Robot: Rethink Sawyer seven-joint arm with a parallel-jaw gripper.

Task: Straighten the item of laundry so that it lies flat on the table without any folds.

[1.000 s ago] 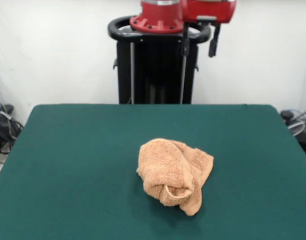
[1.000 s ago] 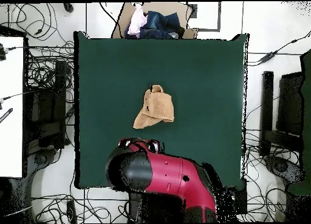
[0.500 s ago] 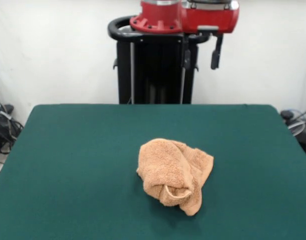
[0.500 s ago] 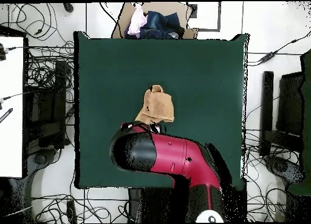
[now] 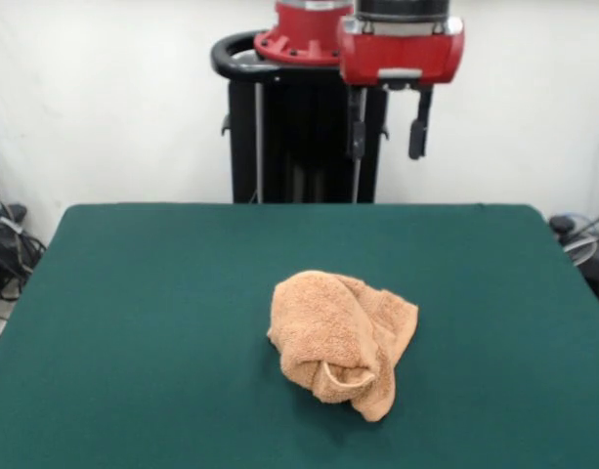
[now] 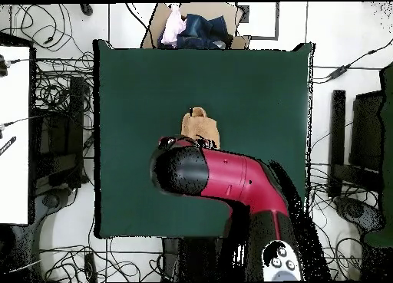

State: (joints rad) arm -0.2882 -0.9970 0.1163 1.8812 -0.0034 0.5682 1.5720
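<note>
The item of laundry [image 5: 343, 342], a peach-orange terry towel, lies crumpled in a heap near the middle of the green table [image 5: 133, 293], with a rolled fold at its front. My gripper [image 5: 386, 137] hangs high above the table's far side, well clear of the towel. It is open, its two dark fingers [image 5: 414, 135] apart with nothing between them. In the overhead view the red arm [image 6: 219, 176] covers part of the towel [image 6: 199, 125], and the gripper itself is hidden beneath the arm.
A cardboard box of clothes [image 6: 196, 27] sits beyond one table [image 6: 253, 88] edge. Cables and equipment lie on the floor around the table. The black pedestal [image 5: 309, 147] stands behind the far edge.
The arm has swung out over the table toward the towel and now covers part of it from above. In the front view the gripper has turned and dropped slightly. The towel has not moved.
</note>
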